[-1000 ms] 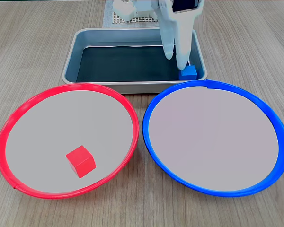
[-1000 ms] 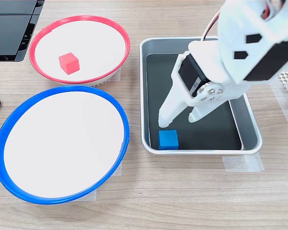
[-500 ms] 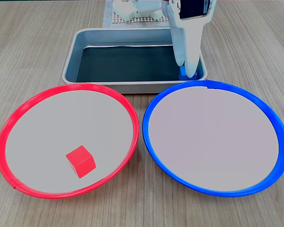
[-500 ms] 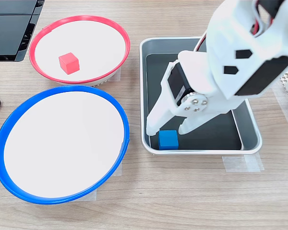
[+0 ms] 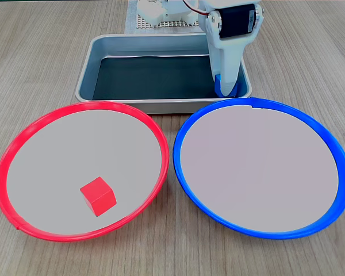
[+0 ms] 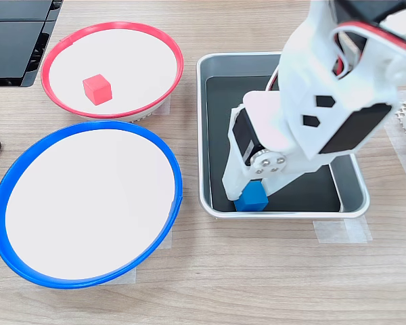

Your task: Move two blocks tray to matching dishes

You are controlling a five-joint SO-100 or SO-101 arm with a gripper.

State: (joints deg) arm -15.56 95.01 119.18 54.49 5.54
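Pincer (image 5: 227, 86), one fixed view: fingers closing around the blue block (image 5: 229, 87) in the tray (image 5: 161, 105) corner beside the blue-rimmed dish (image 5: 259, 167).

Other fixed view: pincer (image 6: 249, 196) gripping the block (image 6: 251, 198); lifting straight up should be clearing the rim.

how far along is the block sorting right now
About halfway. Done: the red block sits in the red-rimmed dish. In hand: the gripper is closed around the blue block in a corner of the tray. Left: carrying it to the blue-rimmed dish, which holds nothing yet.
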